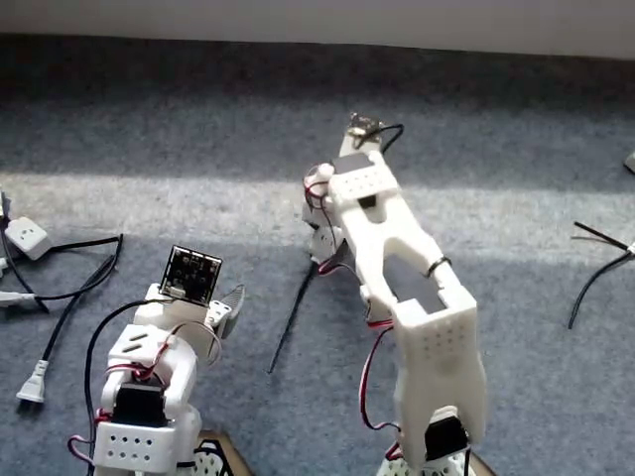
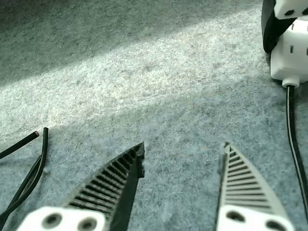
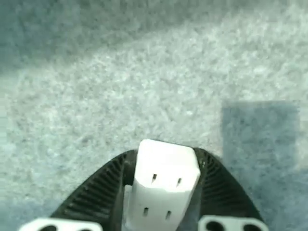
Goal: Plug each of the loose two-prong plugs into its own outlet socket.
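My right gripper (image 3: 166,155) is shut on a white outlet socket (image 3: 166,185), whose slot pairs face the wrist camera. In the high view that arm stretches across the middle of the carpet, and the socket's black cable (image 1: 291,317) trails back from under its wrist. The left wrist view has the same socket (image 2: 291,53) standing on the carpet off to one side, with its cable (image 2: 297,144). My left gripper (image 2: 183,147) hangs open over bare carpet, nothing between its fingers (image 2: 115,187). A loose white two-prong plug (image 1: 33,382) lies at the far left.
Another white socket block (image 1: 27,236) with black cables (image 1: 84,278) lies at the left edge. More black cable ends (image 1: 595,268) lie at the right edge. Cut cable ends (image 2: 29,159) lie near my left gripper. Grey carpet (image 1: 198,149) covers the whole surface.
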`<state>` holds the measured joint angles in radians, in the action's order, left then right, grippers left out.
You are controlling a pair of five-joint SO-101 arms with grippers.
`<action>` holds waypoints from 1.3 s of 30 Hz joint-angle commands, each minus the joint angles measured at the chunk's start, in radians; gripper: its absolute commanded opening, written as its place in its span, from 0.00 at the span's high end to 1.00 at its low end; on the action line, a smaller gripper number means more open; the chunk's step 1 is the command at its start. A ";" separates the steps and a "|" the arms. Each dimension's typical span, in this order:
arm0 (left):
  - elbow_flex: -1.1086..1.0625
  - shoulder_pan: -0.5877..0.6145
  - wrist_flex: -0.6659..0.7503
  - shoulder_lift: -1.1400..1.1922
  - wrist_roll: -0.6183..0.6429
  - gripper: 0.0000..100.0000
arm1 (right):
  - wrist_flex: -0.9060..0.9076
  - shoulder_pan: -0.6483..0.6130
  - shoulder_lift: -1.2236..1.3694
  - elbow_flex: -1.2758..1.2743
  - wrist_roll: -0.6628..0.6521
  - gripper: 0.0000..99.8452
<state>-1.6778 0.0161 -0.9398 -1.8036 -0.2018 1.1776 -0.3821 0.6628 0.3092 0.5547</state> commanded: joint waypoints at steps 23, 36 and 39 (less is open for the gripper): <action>-0.015 0.013 -0.008 -0.005 -0.084 0.75 | 0.582 0.344 0.036 0.415 -0.338 0.67; -0.013 0.456 0.135 0.001 0.123 0.74 | 0.263 0.348 0.024 -0.051 -0.307 0.67; -0.016 0.509 0.140 0.002 -0.048 0.74 | 0.237 0.354 -0.010 -0.096 -0.307 0.67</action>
<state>-1.6778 0.4488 -0.8263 -1.8021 -0.0806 1.4615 -0.0460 0.6905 0.2524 0.2340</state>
